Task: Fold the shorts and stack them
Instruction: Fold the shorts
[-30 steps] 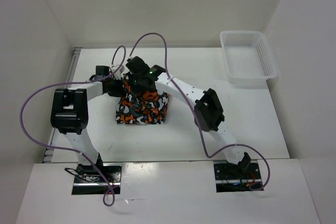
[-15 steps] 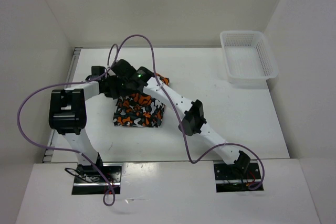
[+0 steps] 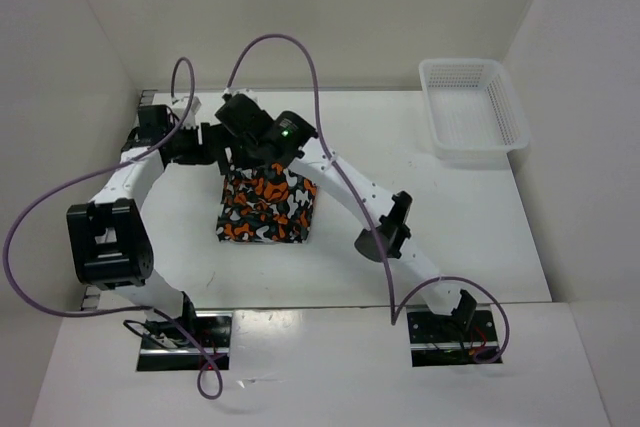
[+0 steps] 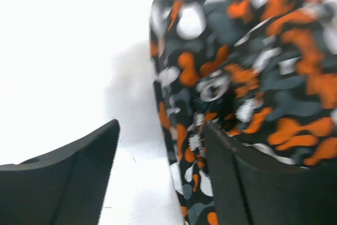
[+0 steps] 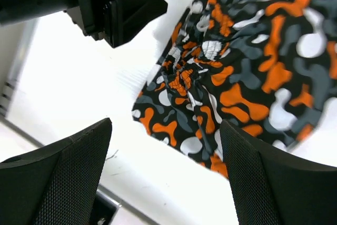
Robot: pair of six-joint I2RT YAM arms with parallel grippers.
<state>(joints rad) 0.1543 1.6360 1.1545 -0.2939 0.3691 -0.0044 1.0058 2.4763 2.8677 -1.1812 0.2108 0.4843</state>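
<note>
The folded shorts (image 3: 265,207) lie left of centre on the worktop (image 3: 440,217). At their 11 o'clock corner the left claw (image 4: 160,130) is spread apart, gripping nothing. The right claw (image 5: 166,125) hangs above them, spread wider.

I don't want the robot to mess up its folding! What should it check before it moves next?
1. Left gripper open, gripping nothing: ok.
2. Right gripper open, gripping nothing: ok.
3. Shorts folded into a compact block on the table: ok.
4. Fabric smooth: not ok, a gathered patch sits near one edge.
5. Grippers apart from each other: cannot tell, they crowd the shorts' far edge.
6. Basket well away from the shorts: ok.
</note>
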